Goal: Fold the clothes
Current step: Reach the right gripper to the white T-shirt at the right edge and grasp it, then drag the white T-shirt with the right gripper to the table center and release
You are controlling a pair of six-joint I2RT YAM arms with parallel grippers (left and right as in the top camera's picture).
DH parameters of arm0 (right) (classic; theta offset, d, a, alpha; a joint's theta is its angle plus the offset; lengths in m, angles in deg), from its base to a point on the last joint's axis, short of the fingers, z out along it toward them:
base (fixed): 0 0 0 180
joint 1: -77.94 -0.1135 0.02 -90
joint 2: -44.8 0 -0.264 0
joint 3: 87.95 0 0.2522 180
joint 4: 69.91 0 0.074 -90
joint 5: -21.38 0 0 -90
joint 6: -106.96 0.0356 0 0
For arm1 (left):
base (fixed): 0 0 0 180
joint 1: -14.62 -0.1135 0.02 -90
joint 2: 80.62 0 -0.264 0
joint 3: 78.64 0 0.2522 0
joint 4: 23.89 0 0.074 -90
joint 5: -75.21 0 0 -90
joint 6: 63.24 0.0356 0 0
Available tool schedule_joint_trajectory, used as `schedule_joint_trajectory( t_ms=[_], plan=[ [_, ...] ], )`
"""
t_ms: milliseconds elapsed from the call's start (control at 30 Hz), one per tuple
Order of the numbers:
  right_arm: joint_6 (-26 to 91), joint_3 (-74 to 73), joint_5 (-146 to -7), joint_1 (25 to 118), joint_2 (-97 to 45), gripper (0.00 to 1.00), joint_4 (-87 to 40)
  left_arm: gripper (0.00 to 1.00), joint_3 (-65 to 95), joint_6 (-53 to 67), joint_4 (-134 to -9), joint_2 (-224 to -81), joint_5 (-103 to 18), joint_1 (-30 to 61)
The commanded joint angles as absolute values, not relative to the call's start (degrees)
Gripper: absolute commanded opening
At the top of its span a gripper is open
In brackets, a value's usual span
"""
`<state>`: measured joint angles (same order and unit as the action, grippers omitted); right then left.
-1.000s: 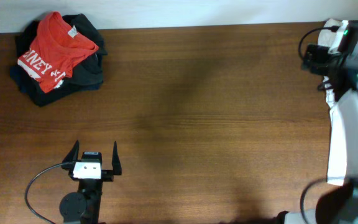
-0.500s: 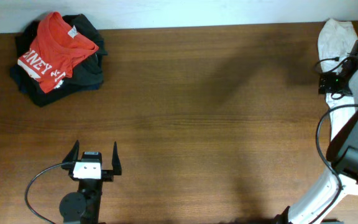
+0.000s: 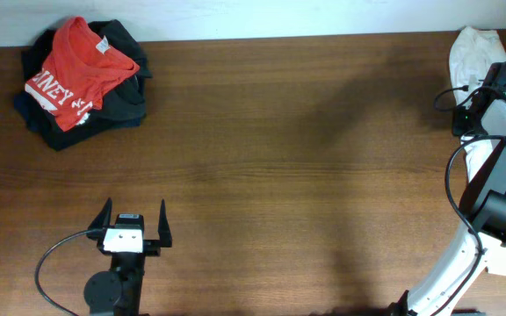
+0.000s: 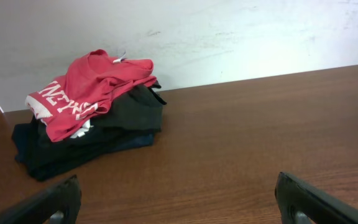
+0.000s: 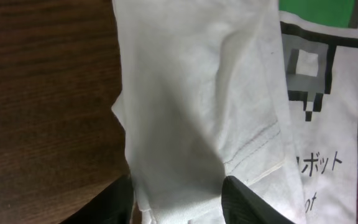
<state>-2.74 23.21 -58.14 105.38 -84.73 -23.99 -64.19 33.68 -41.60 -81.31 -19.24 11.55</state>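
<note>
The clothes, a white T-shirt, lie bunched at the table's far right edge. In the right wrist view the white T-shirt fills the middle and right of the frame, with its green-and-black pixel print and dark text at the right. My right gripper has a thick fold of the white fabric between its two black fingers, both touching the cloth. From overhead the right gripper sits over the shirt's far half. My left gripper stands open near the front left, far from the shirt, with nothing between its fingers.
A red T-shirt with white lettering lies on a pile of dark garments at the back left corner, next to the white wall. The right arm's white body rises along the right edge. Brown wooden table.
The right arm has swung down off the shirt's top, uncovering it, and its jaws have come in from wide open onto a fold of the white fabric. The left arm is still.
</note>
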Motion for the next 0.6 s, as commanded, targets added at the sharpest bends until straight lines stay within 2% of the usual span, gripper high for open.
schedule_joint_trajectory(
  t_ms=[0, 133, 167, 267, 367, 567],
  plan=[
    [-2.3, 24.2, -57.4, 105.9, -85.9, 0.36, -24.3, 0.99, -64.4, 34.4, -41.9, -81.0, -19.7, 11.3],
    [-2.3, 24.2, -57.4, 106.1, -85.9, 0.31, -24.2, 0.99, -64.3, 34.4, -41.9, -81.0, -19.7, 11.3],
    [-2.3, 24.2, -57.4, 106.1, -85.9, 0.24, -24.2, 0.99, -64.3, 34.4, -41.9, -81.0, -19.7, 11.3],
    [-2.3, 24.2, -57.3, 106.1, -85.9, 0.17, -24.1, 0.99, -64.3, 34.4, -41.9, -81.0, -19.7, 11.3],
    [-2.0, 24.4, -55.6, 106.1, -85.8, 0.04, -23.6, 0.99, -64.4, 34.4, -41.9, -81.0, -19.7, 11.3],
    [-0.3, 28.1, -56.0, 104.2, -82.0, 0.04, -18.2, 0.99, -64.3, 34.4, -41.9, -81.0, -19.7, 11.3]
  ],
)
